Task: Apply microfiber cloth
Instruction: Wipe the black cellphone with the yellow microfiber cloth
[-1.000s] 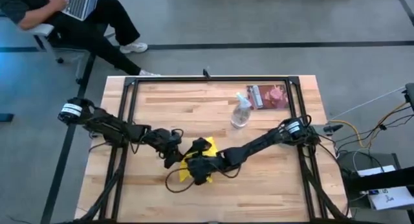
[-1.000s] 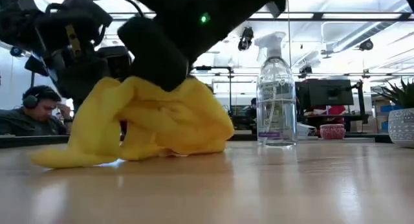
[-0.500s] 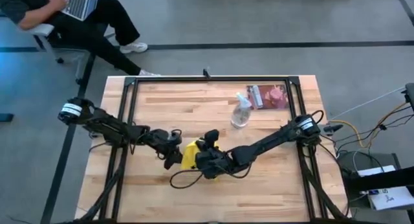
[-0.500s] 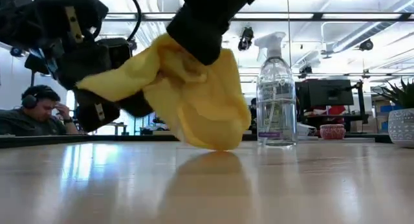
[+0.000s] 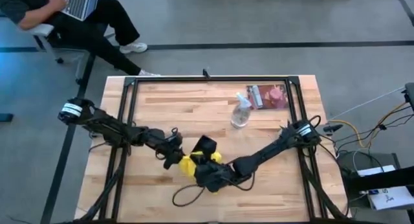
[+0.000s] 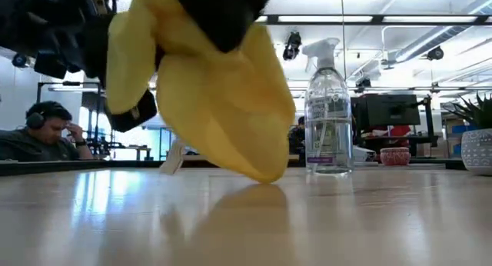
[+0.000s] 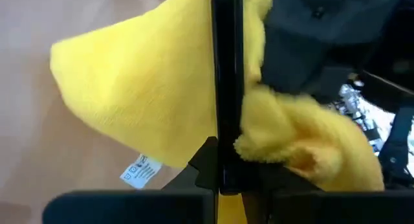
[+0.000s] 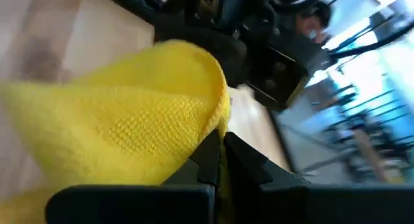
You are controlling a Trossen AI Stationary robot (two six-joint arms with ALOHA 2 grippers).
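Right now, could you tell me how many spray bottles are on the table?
1. The spray bottle stands upright toward the table's far right side, beside a reddish packet, apart from the yellow cloth held near the middle. None seems hidden.

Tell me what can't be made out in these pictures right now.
- Phone: in the high view, only a dark rectangle by the cloth, too small to make out any detail.
- Left gripper: in the high view, too small and dark to tell whether its fingers are open.
- Cloth tag: print too small to read in the left wrist view.
- Bottle: label text too small in the low view.
- Right gripper: room behind blurred.
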